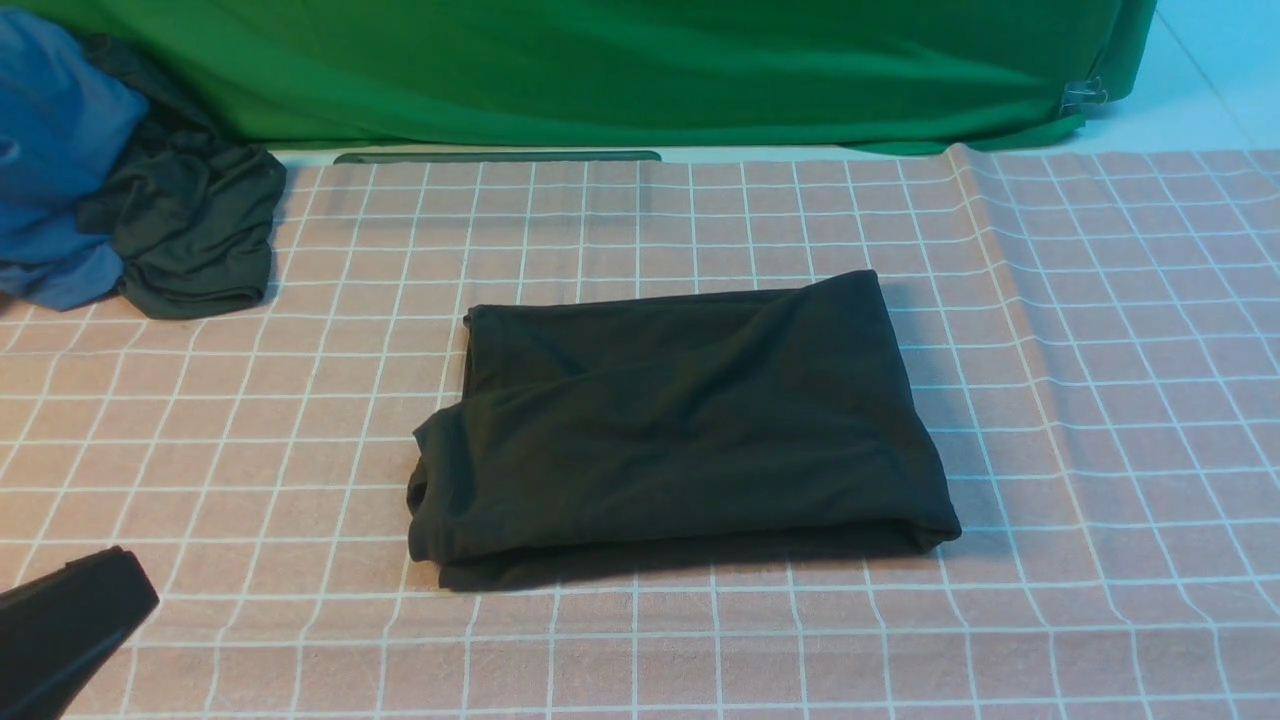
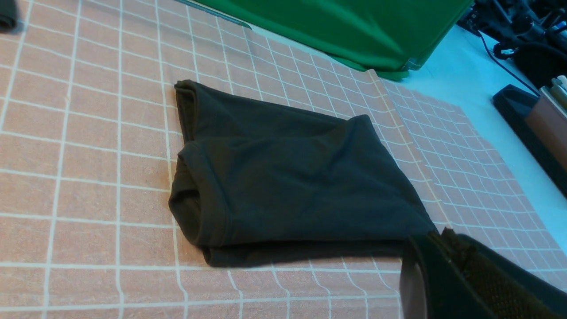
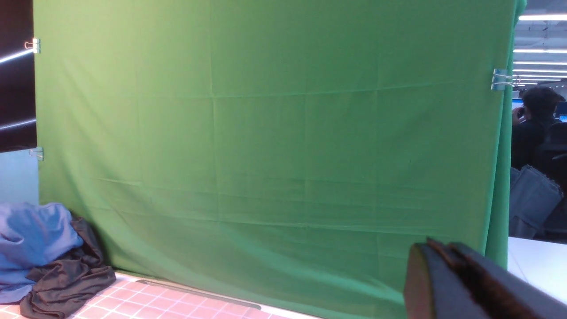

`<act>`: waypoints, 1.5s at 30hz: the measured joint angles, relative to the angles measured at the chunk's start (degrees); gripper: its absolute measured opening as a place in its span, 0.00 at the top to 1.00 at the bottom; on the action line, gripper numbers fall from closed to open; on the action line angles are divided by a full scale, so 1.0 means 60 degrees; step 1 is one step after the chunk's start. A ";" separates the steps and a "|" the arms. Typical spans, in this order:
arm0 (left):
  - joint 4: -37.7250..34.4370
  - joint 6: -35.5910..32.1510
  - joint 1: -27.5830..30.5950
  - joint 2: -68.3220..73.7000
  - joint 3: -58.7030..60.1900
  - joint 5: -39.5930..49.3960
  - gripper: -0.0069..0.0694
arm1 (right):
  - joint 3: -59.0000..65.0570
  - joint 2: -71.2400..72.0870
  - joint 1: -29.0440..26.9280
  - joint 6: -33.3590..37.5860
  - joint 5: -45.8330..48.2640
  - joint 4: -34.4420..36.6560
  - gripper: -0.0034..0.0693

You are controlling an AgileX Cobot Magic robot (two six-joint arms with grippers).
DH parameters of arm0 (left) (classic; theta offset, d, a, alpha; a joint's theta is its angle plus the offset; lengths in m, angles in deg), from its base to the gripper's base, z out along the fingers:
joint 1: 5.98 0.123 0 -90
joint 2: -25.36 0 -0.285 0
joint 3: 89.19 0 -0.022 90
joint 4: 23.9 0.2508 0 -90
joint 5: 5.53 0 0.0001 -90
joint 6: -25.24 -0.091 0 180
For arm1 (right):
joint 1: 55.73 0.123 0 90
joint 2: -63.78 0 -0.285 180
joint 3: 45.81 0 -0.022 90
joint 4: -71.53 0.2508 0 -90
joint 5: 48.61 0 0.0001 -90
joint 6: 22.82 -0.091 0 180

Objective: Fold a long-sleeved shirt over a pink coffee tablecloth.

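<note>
The long-sleeved shirt (image 1: pixel 680 420) lies folded into a compact black rectangle in the middle of the pink coffee tablecloth (image 1: pixel 1100 400); its white text is hidden inside the folds. The left wrist view shows the same folded shirt (image 2: pixel 283 186) on the pink grid cloth (image 2: pixel 79 155). My left gripper (image 1: pixel 120 575) is raised at the near left, apart from the shirt; in its wrist view the left gripper (image 2: pixel 443 237) is shut with nothing between its fingers. My right gripper (image 3: pixel 436 250) is raised, facing the green backdrop, slightly open and empty; it does not show in the front view.
A small dark garment (image 1: pixel 190 235) bunched with blue cloth (image 1: pixel 55 150) lies at the far left. The green backdrop fabric (image 1: pixel 640 70) hangs along the far edge. A dark tray (image 2: pixel 531 128) stands beyond the tablecloth's right edge. A person (image 3: pixel 533 128) sits behind the backdrop.
</note>
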 joint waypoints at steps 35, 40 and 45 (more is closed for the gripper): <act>0.1589 -0.0467 0.2816 -0.1898 0.4746 -0.4254 0.89 | 0.0000 0.0000 0.0000 0.0000 -0.0001 0.0000 0.77; 0.1589 -0.0467 0.2806 -0.1898 0.4746 -0.4254 0.89 | 0.0000 0.0000 0.0000 0.0000 -0.0001 0.0000 0.75; 0.1600 -0.0467 0.2806 -0.1898 0.4746 -0.4254 0.89 | 0.0000 0.0000 0.0000 0.0000 -0.0001 0.0000 0.74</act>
